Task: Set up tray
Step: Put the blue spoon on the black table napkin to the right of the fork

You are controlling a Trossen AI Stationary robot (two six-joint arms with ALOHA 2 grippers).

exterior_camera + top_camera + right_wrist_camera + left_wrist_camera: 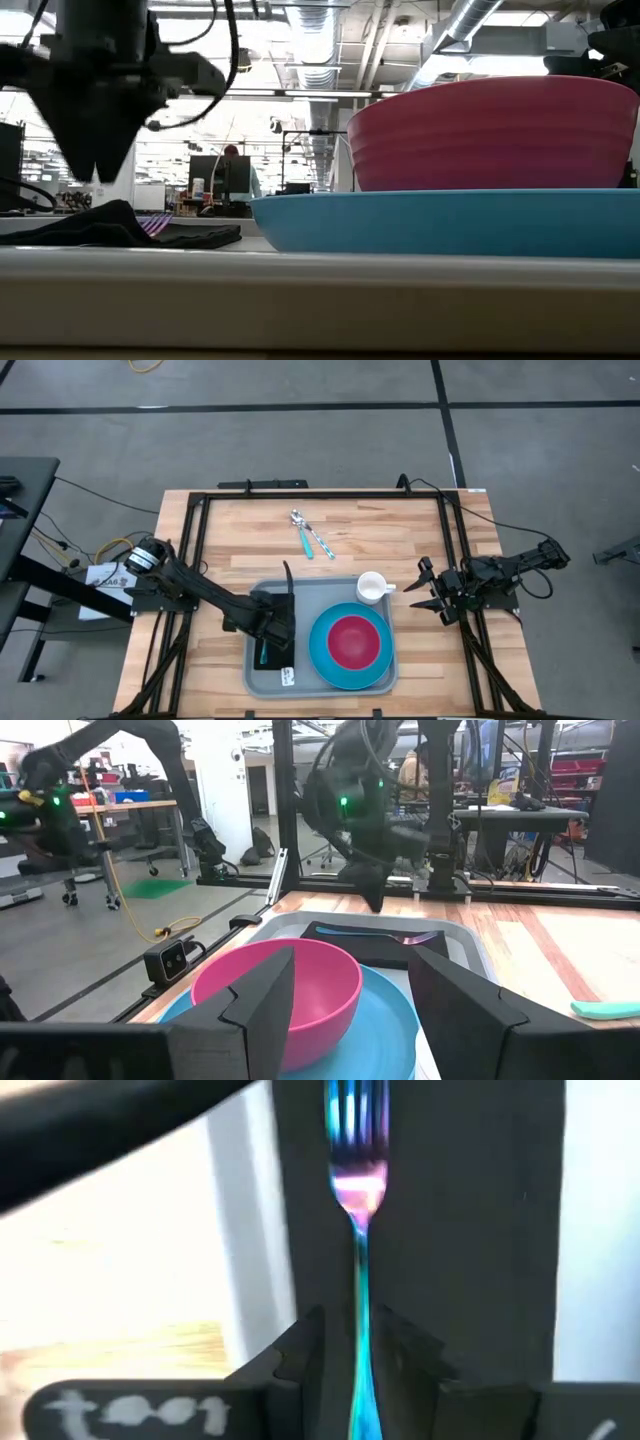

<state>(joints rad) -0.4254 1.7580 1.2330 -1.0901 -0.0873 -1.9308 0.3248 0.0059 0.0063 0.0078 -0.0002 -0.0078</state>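
High view: the left gripper (268, 643) was seen part open above the fork (358, 1280), the right gripper (432, 592) gaped empty, and the rigid, loaded tray (300, 588) was judged best lifted by its rim.

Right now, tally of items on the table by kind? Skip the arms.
Tray: 1
Plate: 1
Bowl: 1
Mug: 1
Napkin: 1
Fork, lying on the napkin: 1
Utensils off the tray on the wood: 2
Total: 8
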